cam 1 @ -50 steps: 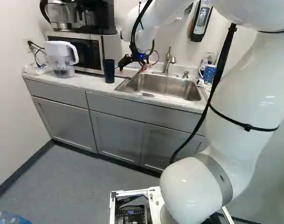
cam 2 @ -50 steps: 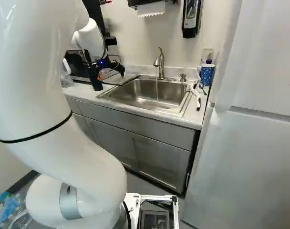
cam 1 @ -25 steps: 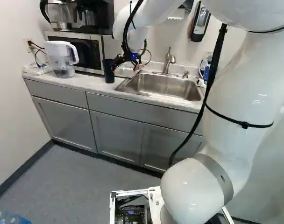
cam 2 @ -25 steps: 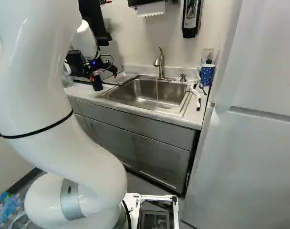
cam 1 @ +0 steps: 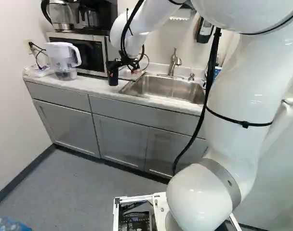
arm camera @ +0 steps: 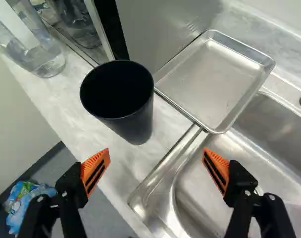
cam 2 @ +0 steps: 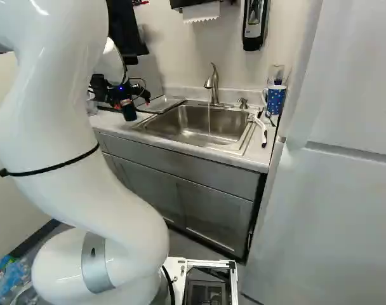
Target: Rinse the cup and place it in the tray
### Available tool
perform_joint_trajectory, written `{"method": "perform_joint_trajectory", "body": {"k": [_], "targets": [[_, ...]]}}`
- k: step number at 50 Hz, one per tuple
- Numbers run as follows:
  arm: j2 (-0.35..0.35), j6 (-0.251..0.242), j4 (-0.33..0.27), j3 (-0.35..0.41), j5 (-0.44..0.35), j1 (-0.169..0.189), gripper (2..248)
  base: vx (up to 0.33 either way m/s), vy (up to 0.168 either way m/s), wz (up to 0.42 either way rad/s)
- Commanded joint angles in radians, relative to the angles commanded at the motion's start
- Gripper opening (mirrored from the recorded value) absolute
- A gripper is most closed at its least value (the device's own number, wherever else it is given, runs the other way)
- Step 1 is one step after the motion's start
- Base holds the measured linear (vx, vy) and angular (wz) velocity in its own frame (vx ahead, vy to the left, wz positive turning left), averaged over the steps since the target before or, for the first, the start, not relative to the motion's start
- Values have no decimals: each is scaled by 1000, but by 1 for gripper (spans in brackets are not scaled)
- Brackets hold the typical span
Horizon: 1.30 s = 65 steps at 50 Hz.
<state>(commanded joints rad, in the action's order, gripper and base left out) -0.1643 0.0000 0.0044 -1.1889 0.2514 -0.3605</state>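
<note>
With twelve o'clock straight ahead of our base, we see the clear pitcher (cam 1: 63, 58) at ten, and the microwave (cam 1: 88, 52) just beside it, toward eleven. The cup (arm camera: 123, 106), dark and upright on the counter (cam 1: 91, 85), stands at eleven, and our gripper (cam 2: 136, 102) hangs close by it. In the wrist view, our fingers (arm camera: 97, 169) are released and spread well apart, holding nothing; taking the gripper's forward as twelve, we have the cup near its eleven, mouth up. At the gripper's one lies the metal tray (arm camera: 210, 79), lying flat with a corner by the sink's rim. Back at our base, we find the sink (cam 2: 193, 124) around twelve, with the faucet (cam 2: 213, 86) behind it and a thin stream of water (cam 2: 209, 121) falling in. A white-and-black brush (cam 2: 261, 127) lies along the sink's one o'clock side, and beyond that, at our one, sits the blue dotted mug (cam 2: 275, 100).
</note>
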Motion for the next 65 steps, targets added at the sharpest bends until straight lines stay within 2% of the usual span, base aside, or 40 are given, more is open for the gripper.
{"method": "perform_joint_trajectory", "body": {"k": [26, 65], "targets": [[5, 0, 0, 67, -149, -19, 247, 0, 0, 0], [-22, 0, 0, 127, -351, -43, 247, 0, 0, 0]]}}
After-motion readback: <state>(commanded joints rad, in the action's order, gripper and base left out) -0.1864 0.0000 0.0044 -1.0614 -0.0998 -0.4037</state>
